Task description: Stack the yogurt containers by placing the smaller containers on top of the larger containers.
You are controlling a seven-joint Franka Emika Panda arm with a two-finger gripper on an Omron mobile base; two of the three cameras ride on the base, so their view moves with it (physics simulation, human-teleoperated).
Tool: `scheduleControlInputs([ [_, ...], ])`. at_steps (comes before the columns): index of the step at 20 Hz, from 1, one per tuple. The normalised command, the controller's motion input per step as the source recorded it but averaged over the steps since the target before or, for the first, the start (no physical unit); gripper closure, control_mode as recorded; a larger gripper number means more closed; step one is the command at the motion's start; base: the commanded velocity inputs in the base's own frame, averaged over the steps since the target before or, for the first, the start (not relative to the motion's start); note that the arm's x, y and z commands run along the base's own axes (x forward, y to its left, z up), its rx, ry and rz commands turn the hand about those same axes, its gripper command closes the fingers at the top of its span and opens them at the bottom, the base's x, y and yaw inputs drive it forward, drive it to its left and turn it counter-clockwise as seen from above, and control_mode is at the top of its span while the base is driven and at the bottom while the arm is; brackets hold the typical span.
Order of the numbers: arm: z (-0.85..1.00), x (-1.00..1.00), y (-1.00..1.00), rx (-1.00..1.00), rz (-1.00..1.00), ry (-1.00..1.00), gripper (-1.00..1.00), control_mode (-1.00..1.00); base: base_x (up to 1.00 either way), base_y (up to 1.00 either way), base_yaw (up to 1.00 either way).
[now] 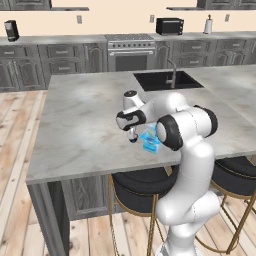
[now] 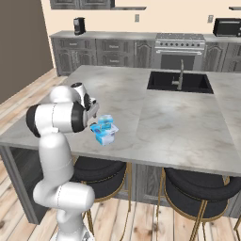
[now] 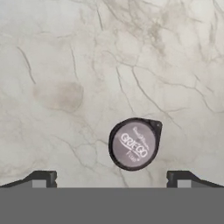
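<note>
The gripper (image 3: 111, 178) is spread wide, with its two dark tips far apart, and it holds nothing and touches nothing. Looking down along the hand, the tiny dark round cup (image 3: 134, 143) sits on the marble island counter (image 3: 65, 65) between the two tips and a little ahead of them, nearer to one tip than the other. Its lid is pale grey with the word GRIEGO on it, and a small dark tab sticks out at one side. The cup stands flat on the counter, apart from both tips. From the left side of the robot, the big blue tub (image 1: 150, 136) sits near the front edge of the island counter (image 1: 75, 125), just beside the hand, and the arm's big dark elbow hides part of it. From the right side, the big blue tub (image 2: 105, 132) shows a white edge, and a small light-blue tub (image 2: 106, 121) is right at its back, touching it or resting on it; I cannot tell which. The arm rises from the floor in front of the black stools (image 2: 197, 186), bends at the elbow, and reaches over the front edge of the counter with the hand pointing down. The black sink (image 2: 179, 81) is well behind the tubs, far across the counter.
</note>
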Motion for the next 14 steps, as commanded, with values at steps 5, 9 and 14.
scheduleControlInputs([
  [5,-0.19,0.13,0.0,0.0,0.0,0.02,-1.0,-1.0,0.0,0.0,0.0],
  [9,-0.19,0.13,0.0,0.0,0.0,0.02,-1.0,-1.0,0.0,0.0,0.0],
  [14,-0.17,0.16,0.0,0.0,0.0,0.01,-1.0,-1.0,0.0,0.0,0.0],
])
